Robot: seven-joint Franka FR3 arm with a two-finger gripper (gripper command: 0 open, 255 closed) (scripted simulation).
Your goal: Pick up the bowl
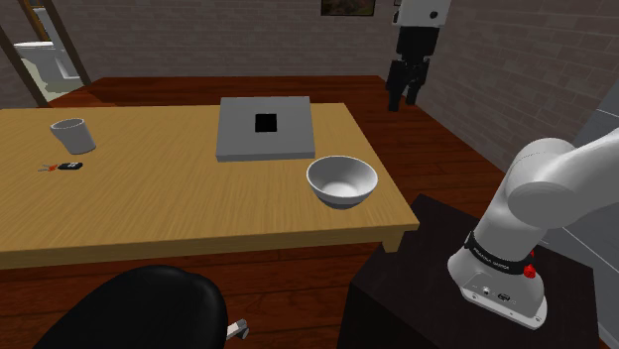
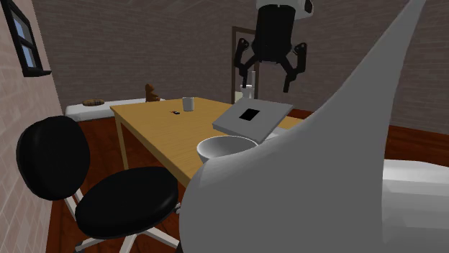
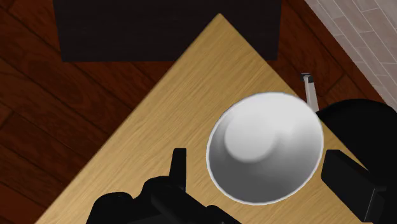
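Note:
A white bowl (image 1: 342,181) stands upright near the wooden table's (image 1: 149,213) corner closest to the stand; it holds nothing. My black gripper (image 1: 405,97) hangs high in the air, well above the table and toward the shoulder view's right of the bowl. In the second exterior view the gripper (image 2: 266,85) is open, its fingers spread wide over the far end of the table, and the bowl (image 2: 227,149) sits close in front. Seen from the wrist, the bowl (image 3: 265,146) lies far below, between the two parted fingers (image 3: 178,167), untouched.
A flat grey slab (image 1: 265,128) with a black square lies behind the bowl. A grey cup (image 1: 72,135) and a small red-and-black item (image 1: 61,167) sit at the table's far left. A black office chair (image 1: 129,307) stands by the front edge, beside the dark stand (image 1: 417,297).

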